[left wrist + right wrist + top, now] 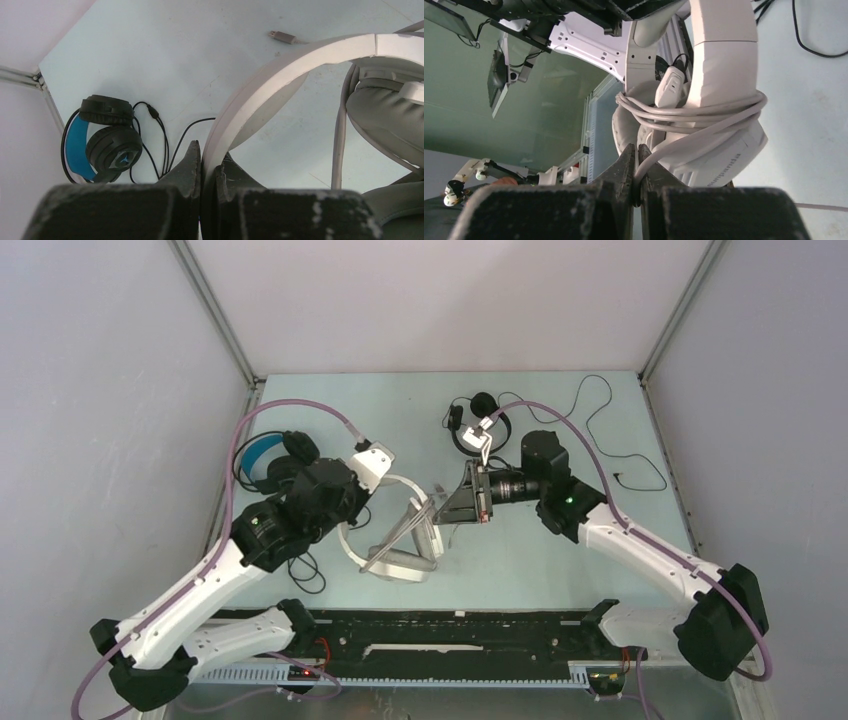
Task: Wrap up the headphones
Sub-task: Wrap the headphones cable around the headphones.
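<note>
Top external: mid-wrap on the white over-ear headset [400,555]. Left wrist: grips its headband [280,75] narrowly in the left hand [209,155]. Right wrist: pinches the grey cable [694,112] in the right hand [638,150], coils looped just above. Next: probably tucking the tail.

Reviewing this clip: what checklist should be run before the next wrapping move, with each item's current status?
1. Hold of left gripper on white headset: ok, clamped on its band.
2. Hold of right gripper on grey cable: ok, pinched.
3. Existing cable loops snug around the headset: ok.
4. Cable length left to wrap: cannot tell.
5. The blue-lined headset and small black headset lie apart from the work: ok.
</note>
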`<state>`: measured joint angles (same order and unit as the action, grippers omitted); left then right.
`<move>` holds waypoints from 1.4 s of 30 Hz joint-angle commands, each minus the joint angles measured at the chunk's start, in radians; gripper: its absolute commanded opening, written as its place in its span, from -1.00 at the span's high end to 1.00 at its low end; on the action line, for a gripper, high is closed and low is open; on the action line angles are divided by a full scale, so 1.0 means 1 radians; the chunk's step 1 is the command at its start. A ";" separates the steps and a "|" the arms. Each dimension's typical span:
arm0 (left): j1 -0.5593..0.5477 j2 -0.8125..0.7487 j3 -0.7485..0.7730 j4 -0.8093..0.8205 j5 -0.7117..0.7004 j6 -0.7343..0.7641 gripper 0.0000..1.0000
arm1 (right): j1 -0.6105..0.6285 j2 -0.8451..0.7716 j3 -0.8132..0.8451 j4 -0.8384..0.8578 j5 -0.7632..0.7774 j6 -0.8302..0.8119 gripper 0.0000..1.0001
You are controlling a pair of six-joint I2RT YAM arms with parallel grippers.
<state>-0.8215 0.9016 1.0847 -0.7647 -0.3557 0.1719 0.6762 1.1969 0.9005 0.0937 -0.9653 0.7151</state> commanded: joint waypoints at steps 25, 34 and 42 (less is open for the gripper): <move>-0.002 0.057 0.068 0.064 -0.446 -0.579 1.00 | 0.160 0.064 0.156 0.288 0.178 0.093 0.79; -0.003 0.055 0.045 0.070 -0.486 -0.745 1.00 | 0.232 0.079 0.166 0.274 0.242 0.056 0.81; 0.001 0.036 0.055 0.065 -0.492 -0.831 1.00 | 0.301 0.051 0.166 0.140 0.357 -0.056 0.81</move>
<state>-0.8349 0.9611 1.0924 -0.7708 -0.7334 -0.5201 0.9272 1.2919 1.0103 0.2577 -0.6250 0.7326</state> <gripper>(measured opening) 0.094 0.097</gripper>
